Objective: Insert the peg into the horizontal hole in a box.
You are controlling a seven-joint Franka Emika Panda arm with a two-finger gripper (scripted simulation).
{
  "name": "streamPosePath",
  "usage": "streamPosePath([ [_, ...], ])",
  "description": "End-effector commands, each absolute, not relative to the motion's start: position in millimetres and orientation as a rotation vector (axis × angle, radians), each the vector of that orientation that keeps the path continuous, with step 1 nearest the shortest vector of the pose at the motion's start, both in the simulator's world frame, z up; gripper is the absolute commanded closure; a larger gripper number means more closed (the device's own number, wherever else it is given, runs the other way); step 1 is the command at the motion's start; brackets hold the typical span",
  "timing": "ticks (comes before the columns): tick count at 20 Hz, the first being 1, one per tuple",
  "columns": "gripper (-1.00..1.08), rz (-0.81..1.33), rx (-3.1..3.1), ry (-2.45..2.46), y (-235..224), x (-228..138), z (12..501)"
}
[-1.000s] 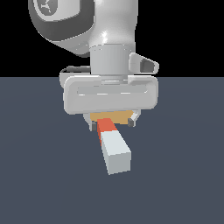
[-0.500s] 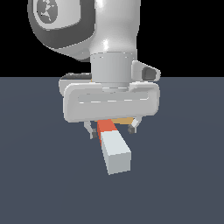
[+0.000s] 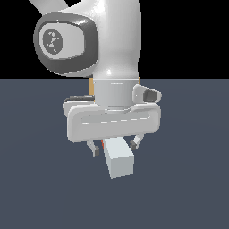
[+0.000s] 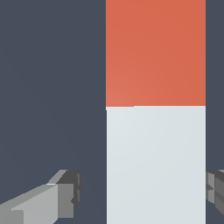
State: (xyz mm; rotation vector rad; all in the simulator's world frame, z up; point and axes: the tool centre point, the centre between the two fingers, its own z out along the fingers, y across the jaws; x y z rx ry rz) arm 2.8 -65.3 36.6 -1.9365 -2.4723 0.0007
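Observation:
The peg (image 3: 119, 162) lies on the dark floor with its pale grey-white end toward the camera. Only a sliver of its red-orange half shows under the hand. In the wrist view both halves of the peg (image 4: 155, 131) show, with floor on either side. My gripper (image 3: 114, 146) hangs over the pale half, open, one finger on each side of the bar. In the wrist view one fingertip (image 4: 65, 197) stands clear of the peg and the other (image 4: 215, 192) sits close to its far side. The box (image 3: 91, 86) shows only as thin tan slivers behind my wrist. The hole is hidden.
The dark grey floor (image 3: 188, 188) stretches all around the peg. My arm's upper links (image 3: 89, 40) fill the top of the exterior view.
My hand has come down and toward the camera along the peg, from over the red half to over the pale half. It now covers the box. The peg has not moved.

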Motion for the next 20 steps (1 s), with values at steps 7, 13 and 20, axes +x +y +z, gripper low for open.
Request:
streamPosePath([
  [7,1.08,0.000,-1.936,-2.474,-65.5,4.4,24.4],
  [13,1.08,0.000,-1.936,-2.474,-65.5,4.4,24.4],
  [20,1.08,-0.001,-1.950,-2.463,-64.3,2.7,26.5],
])
